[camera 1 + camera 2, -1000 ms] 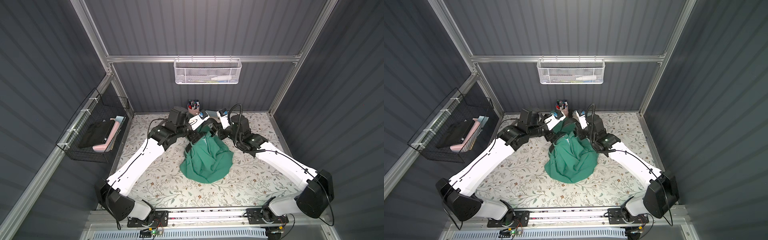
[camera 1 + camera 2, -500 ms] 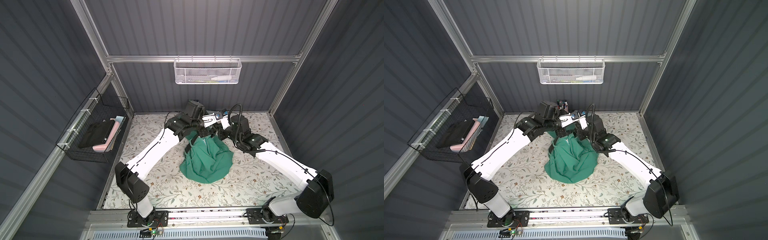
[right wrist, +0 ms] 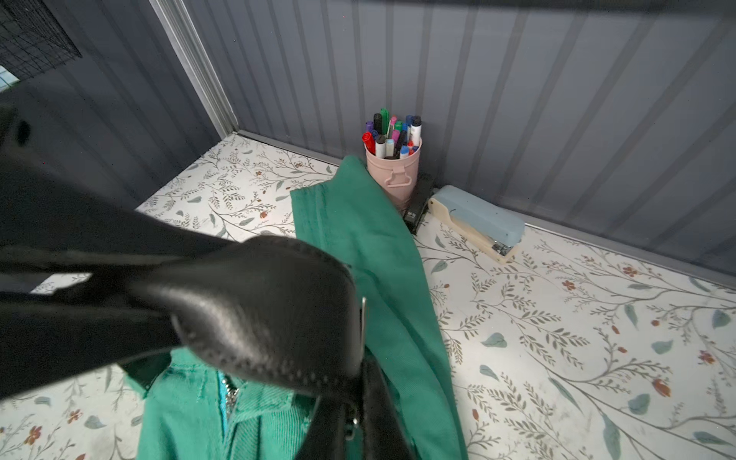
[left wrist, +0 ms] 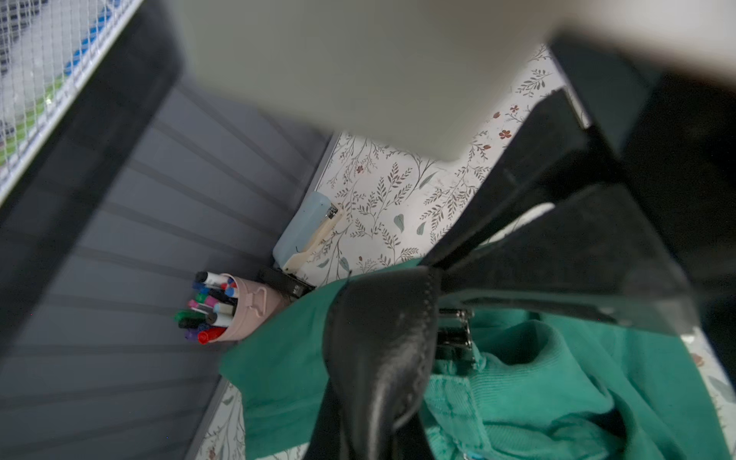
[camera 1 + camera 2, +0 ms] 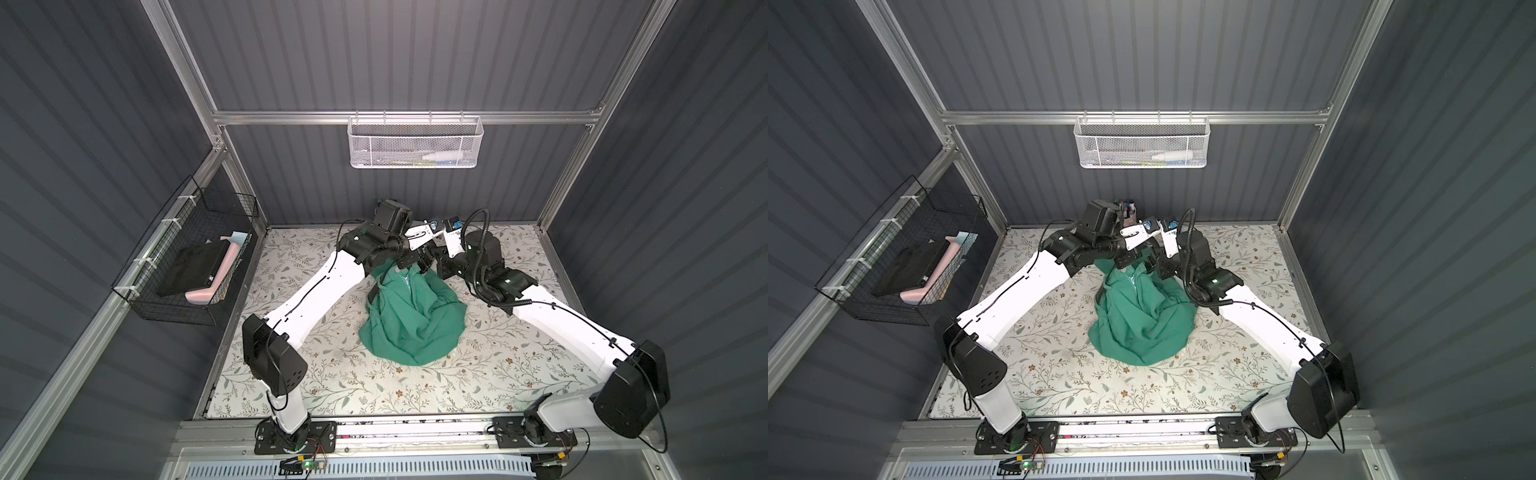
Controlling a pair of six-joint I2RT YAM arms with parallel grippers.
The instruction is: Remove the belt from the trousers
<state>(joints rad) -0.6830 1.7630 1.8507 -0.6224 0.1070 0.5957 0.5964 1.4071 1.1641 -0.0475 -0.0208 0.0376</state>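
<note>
The belt (image 4: pixel 378 358): black stitched strap, bulged into a fold at the raised waistband of the trousers (image 5: pixel 411 320), its metal buckle (image 4: pixel 454 334) just beside the fold. Trousers heaped in the middle of the table (image 5: pixel 332 374), waist end lifted toward the back wall, one leg stretched back to the pen pot. On the fold, the left gripper (image 4: pixel 436 275): closed down to a pinch on the stitched edge, right by the buckle. From the opposite side, the right gripper (image 3: pixel 175 290): likewise clamped tight on the same fold. Neither arm is nearer; the tips almost meet over the waistband in both top views. From the fold the strap drops beneath the grippers into the cloth; how many loops hold it, cannot tell. Judgement: the pull must run along the strap's length, away from the heap, one gripper anchoring. A pen pot (image 3: pixel 392 171) and a stapler (image 3: pixel 474 223) stand close behind, so a snag risk
</note>
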